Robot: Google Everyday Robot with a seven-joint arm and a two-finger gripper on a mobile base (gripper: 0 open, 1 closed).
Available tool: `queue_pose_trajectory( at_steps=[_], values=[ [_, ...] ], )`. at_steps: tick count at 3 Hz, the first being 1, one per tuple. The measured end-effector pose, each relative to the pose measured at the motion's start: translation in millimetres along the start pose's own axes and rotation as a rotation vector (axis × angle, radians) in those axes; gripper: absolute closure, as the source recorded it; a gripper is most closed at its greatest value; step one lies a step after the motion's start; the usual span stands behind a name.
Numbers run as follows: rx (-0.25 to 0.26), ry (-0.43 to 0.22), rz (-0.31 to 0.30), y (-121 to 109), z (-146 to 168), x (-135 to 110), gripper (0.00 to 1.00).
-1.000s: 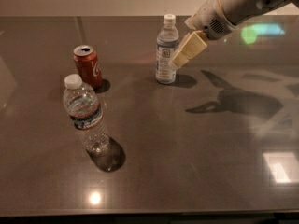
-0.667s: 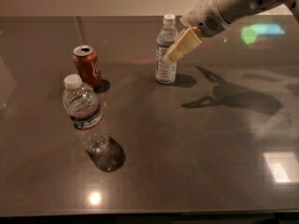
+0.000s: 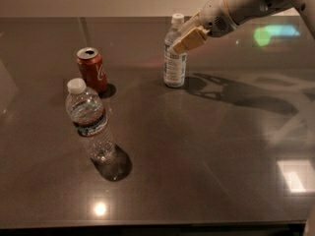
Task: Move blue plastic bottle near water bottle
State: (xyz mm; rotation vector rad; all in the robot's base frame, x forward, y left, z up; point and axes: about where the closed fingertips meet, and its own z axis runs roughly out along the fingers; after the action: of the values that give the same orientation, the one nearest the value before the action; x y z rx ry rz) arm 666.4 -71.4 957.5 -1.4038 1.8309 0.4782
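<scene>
Gripper (image 3: 189,36) sits at the shoulder of the blue plastic bottle (image 3: 174,65), which is upright, well apart from the water bottle (image 3: 91,122), behind it and to its right in view. Can't tell whether the gripper is spread or clamped on it. Looks like the grasp step.

Suggest:
- Grip on the label body, not the cap, and squeeze lightly; it's probably thin plastic.
- Travel low over the surface (image 3: 221,161) and come in on the water bottle's right side.
- Stay off the red can (image 3: 92,69) just behind the water bottle.
- Set down upright, close, without touching.

Red soda can (image 3: 91,70) upright, top opened, dark glossy table (image 3: 211,151), pale wall behind
</scene>
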Motion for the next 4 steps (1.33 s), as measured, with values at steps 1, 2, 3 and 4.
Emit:
queue_pose_trajectory(
  at_steps=[1, 2, 3, 4],
  values=[
    [-0.005, -0.005, -0.003, 3, -5, 2, 0.65],
    [-0.033, -0.023, -0.019, 24, -18, -1, 0.88],
    [-0.092, -0.042, -0.034, 61, -36, -2, 1.0],
    [-0.158, -0.064, -0.052, 105, -52, 1, 1.0]
  ],
)
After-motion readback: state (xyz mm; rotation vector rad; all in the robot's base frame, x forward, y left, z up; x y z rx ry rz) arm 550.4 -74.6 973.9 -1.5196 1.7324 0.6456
